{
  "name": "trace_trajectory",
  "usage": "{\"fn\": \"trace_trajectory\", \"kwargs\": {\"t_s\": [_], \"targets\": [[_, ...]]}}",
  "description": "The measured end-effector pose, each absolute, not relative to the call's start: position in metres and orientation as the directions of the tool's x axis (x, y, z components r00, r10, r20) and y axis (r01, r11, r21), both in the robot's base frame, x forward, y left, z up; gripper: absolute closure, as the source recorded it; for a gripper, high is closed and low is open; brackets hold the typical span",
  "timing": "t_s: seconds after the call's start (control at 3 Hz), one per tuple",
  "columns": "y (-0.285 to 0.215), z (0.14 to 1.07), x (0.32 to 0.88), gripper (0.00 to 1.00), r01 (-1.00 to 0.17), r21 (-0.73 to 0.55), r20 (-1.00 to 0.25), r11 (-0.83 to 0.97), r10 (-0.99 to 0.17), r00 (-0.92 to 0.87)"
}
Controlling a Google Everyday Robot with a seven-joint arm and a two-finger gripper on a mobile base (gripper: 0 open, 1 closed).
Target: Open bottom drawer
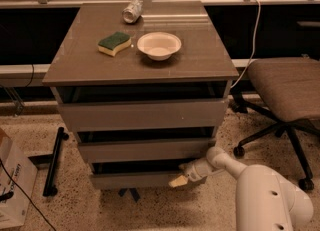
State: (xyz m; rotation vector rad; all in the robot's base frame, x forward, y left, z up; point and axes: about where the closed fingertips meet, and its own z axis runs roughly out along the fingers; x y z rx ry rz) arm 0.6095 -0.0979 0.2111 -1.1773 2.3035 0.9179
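My gripper (179, 181) is at the bottom drawer (131, 179) right corner; can't tell its grip. Chair (286, 89) near right, black bar (53, 162) left.
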Motion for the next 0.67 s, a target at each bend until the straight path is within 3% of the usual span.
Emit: {"fn": "trace_trajectory", "kwargs": {"t_s": [0.33,0.67], "targets": [[-0.0979,0.2117,0.6094,0.44,-0.821,0.374,-0.6,0.431,-0.563,-0.569],[-0.0979,0.2117,0.6094,0.21,-0.821,0.374,-0.6,0.432,-0.563,-0.569]]}}
